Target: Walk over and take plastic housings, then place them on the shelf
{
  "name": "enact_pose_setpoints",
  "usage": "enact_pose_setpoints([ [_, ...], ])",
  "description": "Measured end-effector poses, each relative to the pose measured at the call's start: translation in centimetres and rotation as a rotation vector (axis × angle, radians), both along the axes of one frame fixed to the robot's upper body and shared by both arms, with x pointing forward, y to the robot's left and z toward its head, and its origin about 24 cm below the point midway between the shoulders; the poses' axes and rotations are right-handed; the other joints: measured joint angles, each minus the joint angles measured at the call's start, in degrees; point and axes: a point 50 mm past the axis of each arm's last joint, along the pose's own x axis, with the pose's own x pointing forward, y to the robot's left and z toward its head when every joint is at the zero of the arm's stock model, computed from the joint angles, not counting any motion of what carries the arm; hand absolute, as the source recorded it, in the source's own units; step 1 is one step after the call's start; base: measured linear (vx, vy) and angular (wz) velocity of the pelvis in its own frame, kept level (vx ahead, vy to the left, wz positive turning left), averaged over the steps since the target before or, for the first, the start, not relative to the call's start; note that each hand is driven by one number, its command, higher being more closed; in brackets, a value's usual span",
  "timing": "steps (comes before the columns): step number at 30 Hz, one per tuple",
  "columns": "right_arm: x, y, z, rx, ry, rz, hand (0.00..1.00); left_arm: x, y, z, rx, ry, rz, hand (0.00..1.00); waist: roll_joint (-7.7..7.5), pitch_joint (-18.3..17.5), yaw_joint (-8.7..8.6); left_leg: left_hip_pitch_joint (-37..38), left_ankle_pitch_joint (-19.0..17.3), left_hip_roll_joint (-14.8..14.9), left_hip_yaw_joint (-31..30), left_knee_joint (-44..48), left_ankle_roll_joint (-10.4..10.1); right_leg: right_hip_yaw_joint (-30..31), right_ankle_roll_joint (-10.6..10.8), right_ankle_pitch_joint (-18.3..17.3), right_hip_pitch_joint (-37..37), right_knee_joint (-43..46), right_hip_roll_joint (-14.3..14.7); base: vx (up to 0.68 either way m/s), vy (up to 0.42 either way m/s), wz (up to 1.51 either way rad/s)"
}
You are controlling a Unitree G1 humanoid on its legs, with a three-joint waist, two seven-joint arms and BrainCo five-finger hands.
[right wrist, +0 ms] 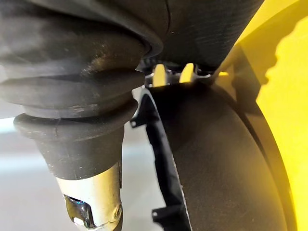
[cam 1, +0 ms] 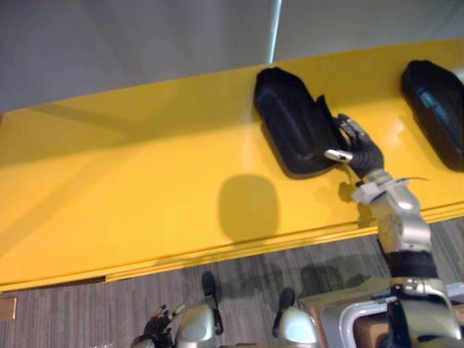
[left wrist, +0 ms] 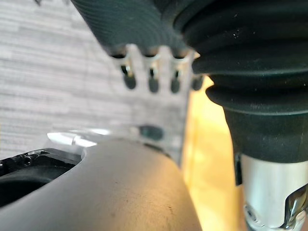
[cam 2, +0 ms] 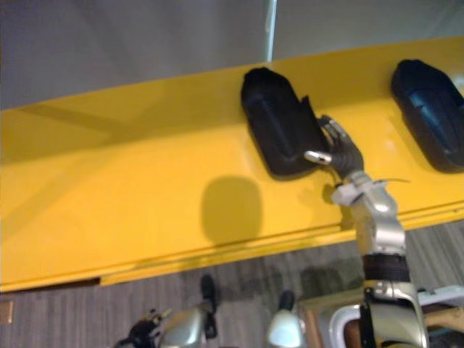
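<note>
My right hand [cam 1: 360,150] is open at the edge of the housing [cam 1: 290,123], upper centre on the shelf [cam 1: 109,181]; my left hand [left wrist: 152,79] hangs slack, lower left.

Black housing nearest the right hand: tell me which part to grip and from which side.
Grip the thin rim on the right side of the black housing, coming from the right, where the right hand is open beside it. Its broad, smooth body likely gives little purchase on the yellow surface; the right wrist view shows a narrow wall edge fingers can close on.
</note>
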Motion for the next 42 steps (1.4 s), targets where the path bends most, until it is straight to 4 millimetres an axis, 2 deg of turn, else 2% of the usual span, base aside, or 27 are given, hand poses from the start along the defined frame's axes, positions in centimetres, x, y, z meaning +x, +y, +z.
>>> enact_pose_setpoints([
  [3,-0.1,0.7,0.0,-0.017,-0.001,0.032,0.0,0.0,0.0,0.0,0.001,0.001,-0.002,0.0,-0.03,0.0,0.07,0.0,0.0,0.2,0.8,0.0,0.0,0.7,0.0,0.0,-0.5,0.2,0.1,-0.01,0.001,-0.12],
  [22,-0.6,1.6,-0.8,-0.052,0.012,0.071,0.0,0.0,0.4,0.0,0.011,0.011,-0.009,0.0,-1.0,0.2,0.14,0.1,0.2,0.3,0.7,0.0,-0.1,0.7,0.1,0.0,-0.5,0.6,0.2,0.0,0.0,0.0],
  [30,-0.7,1.8,-1.4,-0.035,0.018,0.032,0.0,-0.3,0.8,-0.2,0.023,0.027,-0.009,0.0,-2.03,-0.3,0.31,0.2,0.2,0.2,0.6,0.0,-0.1,0.6,0.1,-0.1,-0.4,0.5,0.2,0.0,0.0,0.0],
  [34,-1.6,1.6,-1.9,-0.085,-0.013,-0.101,0.0,-0.5,0.9,-0.1,0.03,0.03,-0.01,0.0,-2.84,-0.9,0.41,0.5,0.2,0.2,0.4,0.0,-0.1,0.4,0.4,0.0,0.3,-0.2,0.2,0.0,0.0,0.02],
  [37,-3.0,0.6,-0.9,-0.142,-0.114,-0.279,0.0,-0.8,1.1,-0.2,0.039,0.04,-0.004,0.0,-3.48,-1.9,0.23,0.6,0.0,0.1,0.7,-0.3,0.0,0.5,0.9,0.3,0.7,-1.3,0.2,0.01,0.005,-0.03],
  [39,-4.7,-0.8,0.4,-0.108,-0.212,-0.425,0.0,-1.4,1.3,-0.3,0.044,0.055,0.001,0.0,-4.23,-3.9,-0.34,0.8,-0.3,0.1,1.0,-0.3,-0.2,0.6,1.1,0.7,1.5,-2.7,0.4,0.05,0.004,-0.04],
  [42,-6.9,-2.0,0.3,-0.082,-0.26,-0.567,0.0,-2.5,1.5,-0.5,0.048,0.083,0.01,0.0,-5.67,-7.6,-1.46,1.1,-0.7,0.5,1.4,-0.3,-0.7,0.8,1.1,0.8,1.8,-3.4,0.8,0.06,-0.011,-0.07],
])
